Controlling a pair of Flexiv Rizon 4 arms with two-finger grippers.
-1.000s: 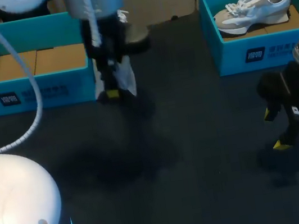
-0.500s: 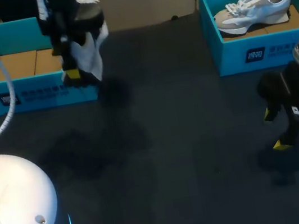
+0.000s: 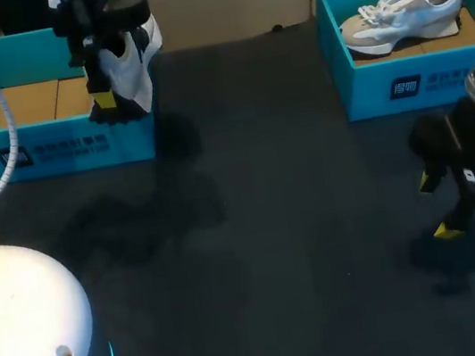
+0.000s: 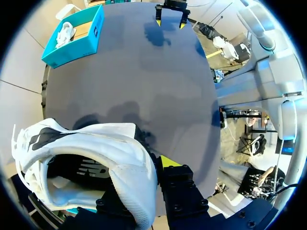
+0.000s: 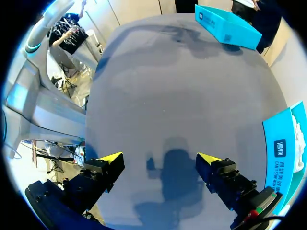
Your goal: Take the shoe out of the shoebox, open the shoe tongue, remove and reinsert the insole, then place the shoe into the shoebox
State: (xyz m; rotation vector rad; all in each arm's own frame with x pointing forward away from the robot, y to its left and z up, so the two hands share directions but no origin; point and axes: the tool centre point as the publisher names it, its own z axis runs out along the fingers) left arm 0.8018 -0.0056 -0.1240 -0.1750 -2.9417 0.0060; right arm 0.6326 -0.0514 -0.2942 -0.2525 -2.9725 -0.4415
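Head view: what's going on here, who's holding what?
The left gripper is shut on a white shoe, holding it in the air at the right end of the left shoebox, which has no shoe inside. The right gripper hangs open and empty above the table. A second shoe lies in the right shoebox.

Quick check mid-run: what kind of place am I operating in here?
Likely a robot test bench: dark table, blue left shoebox and right shoebox, white shoe held in the left tool.
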